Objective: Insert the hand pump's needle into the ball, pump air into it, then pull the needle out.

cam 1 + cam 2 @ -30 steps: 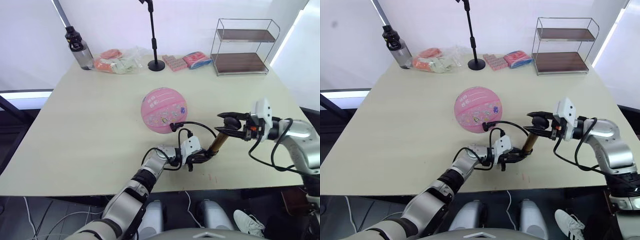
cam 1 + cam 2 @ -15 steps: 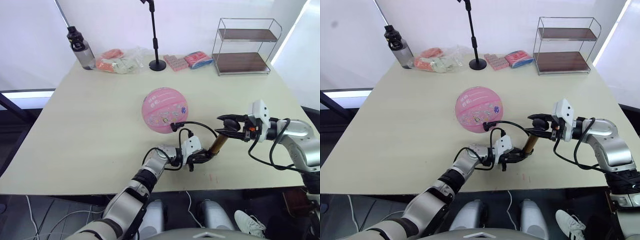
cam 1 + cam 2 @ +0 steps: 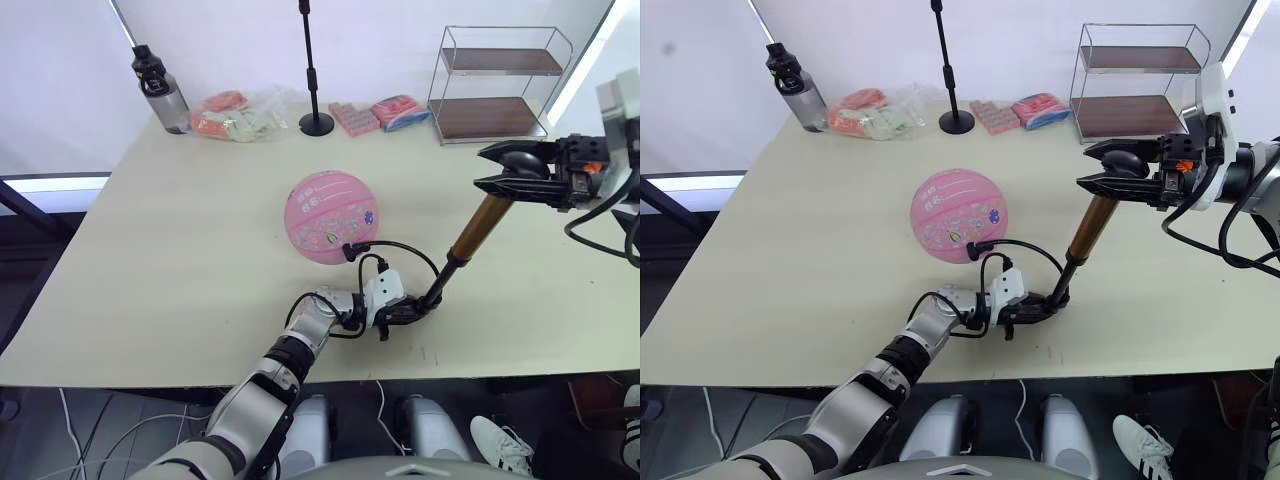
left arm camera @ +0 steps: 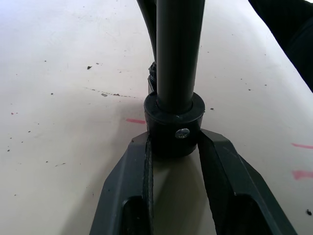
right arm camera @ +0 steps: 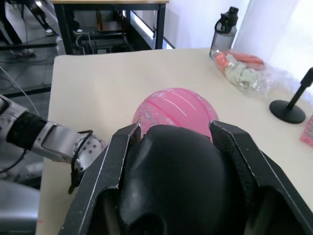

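Since a second ago the right pincer (image 3: pixel 497 167) has drawn the T-handle (image 5: pixel 176 181) up and away, extending the hand pump (image 3: pixel 478 231). It grips the handle to drive strokes. Beside the ball (image 3: pixel 329 218), the left pincer (image 4: pixel 171 147) clamps the pump's base, pinning it to the desk (image 3: pixel 180 250). The hose (image 3: pixel 395 248) loops to the ball, apparently with the needle seated.

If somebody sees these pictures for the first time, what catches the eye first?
The pink ball in the middle of the table stands out first. Next comes the hand pump, slanting up at its right: the left end effector clamps its base on the table, the right end effector grips its handle high up. A black hose loops to the ball.
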### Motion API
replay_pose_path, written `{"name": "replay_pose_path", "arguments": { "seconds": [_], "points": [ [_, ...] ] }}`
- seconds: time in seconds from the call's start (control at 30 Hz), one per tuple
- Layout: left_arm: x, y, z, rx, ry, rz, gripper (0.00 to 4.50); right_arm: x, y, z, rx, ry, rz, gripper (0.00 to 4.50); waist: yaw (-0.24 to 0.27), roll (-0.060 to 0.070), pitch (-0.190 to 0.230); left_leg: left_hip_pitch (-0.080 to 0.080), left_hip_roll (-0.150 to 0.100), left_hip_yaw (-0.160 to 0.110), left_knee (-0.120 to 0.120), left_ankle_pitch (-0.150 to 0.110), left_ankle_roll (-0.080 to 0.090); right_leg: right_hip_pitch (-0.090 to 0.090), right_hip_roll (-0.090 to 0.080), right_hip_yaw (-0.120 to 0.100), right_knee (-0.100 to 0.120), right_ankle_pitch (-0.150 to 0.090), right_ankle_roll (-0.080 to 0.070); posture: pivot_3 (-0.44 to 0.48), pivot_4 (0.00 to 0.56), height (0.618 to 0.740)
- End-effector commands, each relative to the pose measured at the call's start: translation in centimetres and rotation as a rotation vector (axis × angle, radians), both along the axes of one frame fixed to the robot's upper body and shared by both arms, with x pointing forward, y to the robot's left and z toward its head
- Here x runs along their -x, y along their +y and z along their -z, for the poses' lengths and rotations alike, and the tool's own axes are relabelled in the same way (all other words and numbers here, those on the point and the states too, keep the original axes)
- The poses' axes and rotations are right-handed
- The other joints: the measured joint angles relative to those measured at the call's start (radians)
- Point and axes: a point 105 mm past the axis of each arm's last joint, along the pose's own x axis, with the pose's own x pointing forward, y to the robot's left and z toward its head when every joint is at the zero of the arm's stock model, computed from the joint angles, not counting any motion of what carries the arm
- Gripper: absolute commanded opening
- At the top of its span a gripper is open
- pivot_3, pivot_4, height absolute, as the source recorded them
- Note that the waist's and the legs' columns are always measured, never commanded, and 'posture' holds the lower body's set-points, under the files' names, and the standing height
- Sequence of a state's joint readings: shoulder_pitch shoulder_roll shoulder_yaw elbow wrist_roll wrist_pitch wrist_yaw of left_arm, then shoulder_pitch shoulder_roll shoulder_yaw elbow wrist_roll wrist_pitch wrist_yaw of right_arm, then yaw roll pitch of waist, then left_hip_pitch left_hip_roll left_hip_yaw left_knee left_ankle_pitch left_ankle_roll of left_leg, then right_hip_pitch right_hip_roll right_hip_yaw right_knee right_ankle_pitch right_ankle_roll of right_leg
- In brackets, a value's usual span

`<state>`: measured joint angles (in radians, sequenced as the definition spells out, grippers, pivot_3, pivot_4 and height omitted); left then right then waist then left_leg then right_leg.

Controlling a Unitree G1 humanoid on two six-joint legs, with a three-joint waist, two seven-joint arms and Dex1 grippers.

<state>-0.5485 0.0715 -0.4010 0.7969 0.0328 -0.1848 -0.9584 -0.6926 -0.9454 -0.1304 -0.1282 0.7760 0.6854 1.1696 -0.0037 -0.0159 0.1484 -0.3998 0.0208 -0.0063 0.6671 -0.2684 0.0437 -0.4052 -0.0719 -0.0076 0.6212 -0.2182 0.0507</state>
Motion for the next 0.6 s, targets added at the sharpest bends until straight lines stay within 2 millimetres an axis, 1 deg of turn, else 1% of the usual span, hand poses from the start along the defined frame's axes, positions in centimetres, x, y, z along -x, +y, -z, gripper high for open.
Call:
{"name": "replay_pose_path", "arguments": {
  "seconds": [0.03,0.07,0.17,0.23,0.3,0.37,0.43,0.6],
  "points": [
    [2.5,4.4,6.6,-0.227,0.204,-0.072,0.93,1.8,0.1,-4.5,-0.03,-0.186,-0.022,1.74,0.0,0.0,0.0,0.0,0.0,0.0,0.0,0.0,0.0,0.0,0.0,0.0,0.0,0.0,0.0,0.0,0.15,0.74],
    [2.5,4.4,6.6,-0.227,0.204,-0.072,0.93,1.8,0.2,-3.9,-0.026,-0.17,-0.026,1.74,0.001,0.0,0.0,0.0,0.0,0.0,0.0,0.0,0.0,0.0,0.0,0.0,0.0,0.0,0.0,0.0,0.15,0.74],
    [2.5,4.4,6.6,-0.226,0.203,-0.072,0.93,1.3,0.5,-0.8,0.028,-0.119,-0.019,1.74,0.001,0.0,0.0,0.0,0.0,0.0,0.0,0.0,0.0,0.0,0.0,0.0,0.0,0.0,0.0,0.0,0.15,0.74],
    [2.4,4.3,6.6,-0.225,0.202,-0.074,0.93,1.1,0.8,0.8,0.021,-0.087,-0.023,1.74,0.0,-0.002,-0.001,0.0,0.0,0.0,0.0,0.0,0.0,0.0,0.001,0.0,0.0,0.0,0.0,0.0,0.15,0.74],
    [2.4,4.4,6.6,-0.225,0.201,-0.077,0.93,0.7,1.2,3.7,0.043,-0.055,-0.008,1.74,-0.002,-0.002,-0.002,0.001,0.0,0.0,0.0,0.0,0.0,0.001,0.001,0.0,0.0,0.0,0.0,0.0,0.15,0.74],
    [2.3,4.4,6.5,-0.225,0.201,-0.079,0.93,0.3,1.4,5.5,0.021,-0.022,0.01,1.74,-0.006,-0.005,-0.005,0.003,0.001,-0.001,0.0,0.0,0.0,0.001,0.002,0.0,0.0,-0.001,0.001,0.0,0.15,0.74],
    [2.2,4.3,6.4,-0.223,0.2,-0.079,0.93,0.1,1.4,7.4,0.029,0.003,0.022,1.74,-0.008,-0.005,-0.006,0.004,0.001,0.0,0.0,0.0,0.0,0.002,0.002,0.0,0.0,-0.001,0.002,0.0,0.15,0.74],
    [2.3,4.3,6.4,-0.221,0.199,-0.081,0.93,-0.1,1.5,13.5,0.094,0.055,0.049,1.74,-0.009,-0.008,-0.013,0.006,0.002,-0.001,0.0,0.0,0.0,0.003,0.004,0.0,0.001,-0.002,0.004,0.0,0.15,0.74]
  ]
}}
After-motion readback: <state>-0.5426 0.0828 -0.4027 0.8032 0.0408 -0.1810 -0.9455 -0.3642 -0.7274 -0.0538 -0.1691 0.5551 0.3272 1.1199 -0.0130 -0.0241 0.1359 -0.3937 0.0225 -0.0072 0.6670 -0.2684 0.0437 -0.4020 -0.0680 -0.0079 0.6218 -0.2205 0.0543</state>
